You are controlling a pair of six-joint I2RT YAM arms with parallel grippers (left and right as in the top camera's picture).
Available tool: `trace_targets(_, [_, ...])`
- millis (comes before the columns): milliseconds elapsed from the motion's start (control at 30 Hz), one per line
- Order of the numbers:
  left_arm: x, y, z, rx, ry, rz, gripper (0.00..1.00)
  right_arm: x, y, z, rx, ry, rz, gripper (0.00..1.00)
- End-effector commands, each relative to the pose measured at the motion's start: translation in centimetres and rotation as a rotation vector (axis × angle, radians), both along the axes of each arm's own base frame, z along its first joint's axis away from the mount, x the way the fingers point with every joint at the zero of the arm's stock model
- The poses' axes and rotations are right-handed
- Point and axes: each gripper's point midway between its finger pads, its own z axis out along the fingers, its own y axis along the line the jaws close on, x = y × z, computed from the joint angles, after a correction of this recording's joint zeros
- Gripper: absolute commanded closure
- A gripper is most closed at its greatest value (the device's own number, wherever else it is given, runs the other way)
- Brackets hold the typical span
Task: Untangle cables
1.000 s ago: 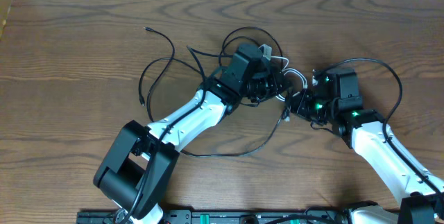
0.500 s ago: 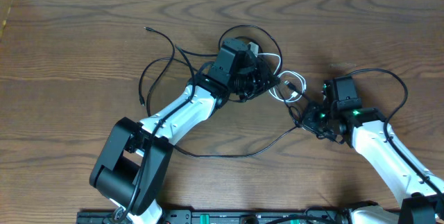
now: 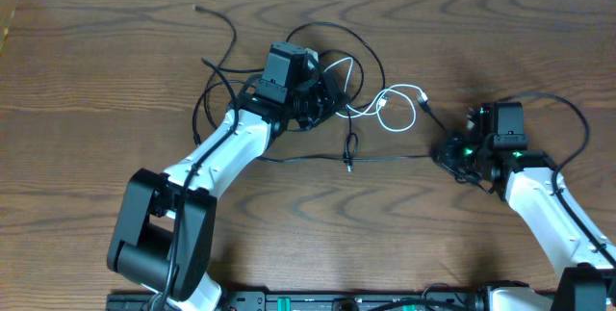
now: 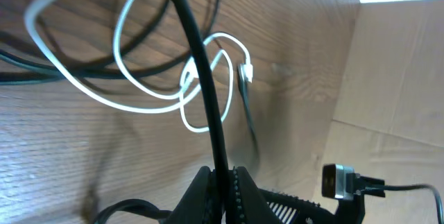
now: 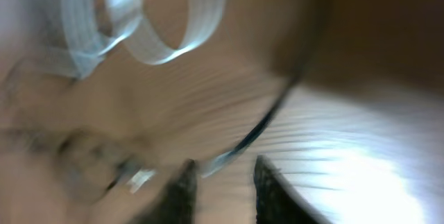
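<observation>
The cables lie in a loose tangle at the table's middle: several black cords (image 3: 226, 90) and one white cord (image 3: 399, 109) looped between the arms. My left gripper (image 3: 320, 111) is shut on a black cable (image 4: 198, 57), fingertips pinched on it (image 4: 223, 179); the white cord (image 4: 139, 102) curls behind it. My right gripper (image 3: 446, 149) sits at the end of a black cable (image 3: 395, 158) stretched straight toward the left. In the blurred right wrist view its fingers (image 5: 222, 182) stand close together with that black cable (image 5: 277, 106) running in between them.
A small plug (image 3: 348, 162) hangs on the stretched cable. A loose black cable end (image 3: 197, 9) lies at the far left. A USB plug (image 4: 340, 181) shows beside the left fingers. A cardboard box (image 3: 8, 12) stands at the table's left edge.
My left gripper moved up and left with its cable; my right gripper moved right. The tangle spread out, the white cord came free between the arms, and one black cable drew straight.
</observation>
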Motion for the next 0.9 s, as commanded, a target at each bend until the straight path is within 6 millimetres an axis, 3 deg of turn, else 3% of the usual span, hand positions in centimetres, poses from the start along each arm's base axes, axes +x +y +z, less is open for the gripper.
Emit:
trace_targets(0, [-0.1, -0.4, 1.3, 0.000, -0.043, -0.018, 0.93, -2.2, 7.4, 4.1, 0.302, -0.142, 0.400, 0.57])
trace_targets(33, [-0.1, -0.5, 1.3, -0.001, -0.043, -0.021, 0.92, -2.5, 7.9, 4.1, 0.302, -0.139, 0.420, 0.49])
trace_targets(133, [-0.5, -1.0, 1.3, -0.001, -0.044, -0.036, 0.92, -3.3, 9.3, 3.9, 0.277, -0.155, 0.496, 0.44])
trace_targets(333, [-1.9, -2.6, 1.2, 0.001, -0.037, -0.081, 0.93, -2.7, 9.0, 1.9, 0.100, -0.129, 0.438, 0.44])
trace_targets(500, [-2.8, -3.8, 1.2, 0.001, -0.036, -0.112, 0.93, -1.5, 9.0, 1.8, 0.018, -0.189, 0.428, 0.44])
trace_targets(733, [-4.0, -4.9, 1.4, -0.024, -0.022, -0.158, 0.93, -0.3, 7.7, 1.1, -0.106, -0.217, 0.379, 0.53])
trace_targets(867, [-4.2, -5.0, 1.6, -0.038, -0.015, -0.172, 0.93, -0.2, 7.7, 1.1, -0.118, -0.222, 0.378, 0.65])
